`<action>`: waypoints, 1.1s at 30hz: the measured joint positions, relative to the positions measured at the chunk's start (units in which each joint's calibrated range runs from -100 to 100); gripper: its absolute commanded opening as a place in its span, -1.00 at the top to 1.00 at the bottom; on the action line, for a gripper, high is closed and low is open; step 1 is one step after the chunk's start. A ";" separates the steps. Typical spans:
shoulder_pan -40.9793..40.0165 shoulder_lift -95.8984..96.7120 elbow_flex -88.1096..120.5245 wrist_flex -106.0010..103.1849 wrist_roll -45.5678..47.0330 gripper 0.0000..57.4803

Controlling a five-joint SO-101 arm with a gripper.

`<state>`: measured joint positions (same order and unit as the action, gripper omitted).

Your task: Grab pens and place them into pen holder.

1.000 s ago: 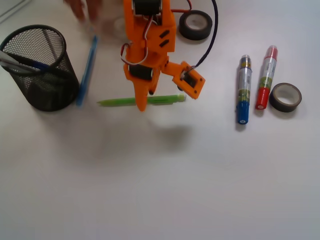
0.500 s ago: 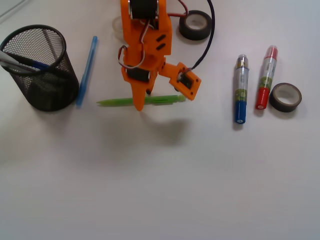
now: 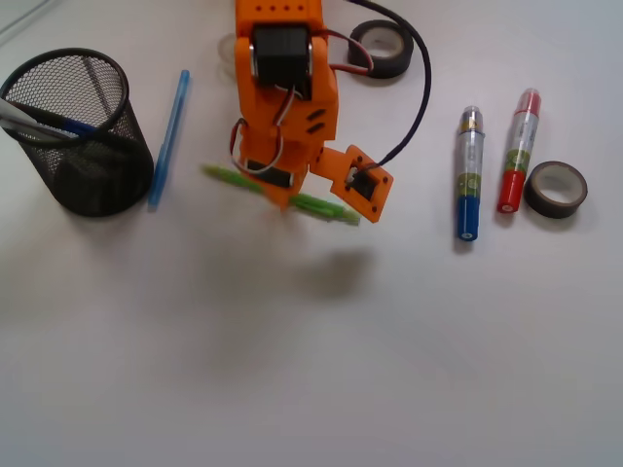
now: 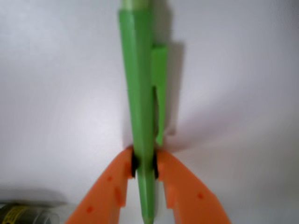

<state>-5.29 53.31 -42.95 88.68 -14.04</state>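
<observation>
Jaws clamped on green pen [image 4: 140,116]

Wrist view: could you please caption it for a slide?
Orange gripper shut on the green pen above the white table.

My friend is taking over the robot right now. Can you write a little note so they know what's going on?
Hand: shut on the green plastic pen, pinched between both orange fingers; the pen sits tilted in the front view.
Black mesh pen holder: far left, already with some pens inside.
Still on the white table: a light blue pen beside the holder, a blue-capped marker and a red-capped marker on the right.
Left to do: drop the green pen into the holder, then fetch the others.
</observation>
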 measured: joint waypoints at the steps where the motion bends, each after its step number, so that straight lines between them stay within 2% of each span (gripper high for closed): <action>1: 0.00 0.26 -0.45 0.26 0.00 0.99; 9: -0.15 -3.48 2.07 -2.33 -0.44 0.99; 17: -1.18 -27.53 9.97 -17.97 -7.52 0.99; 24: 0.59 -50.35 35.58 -46.57 -17.29 0.99; 33: 8.66 -71.43 75.47 -85.18 -27.55 0.99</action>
<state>3.37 -18.12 32.52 3.50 -41.59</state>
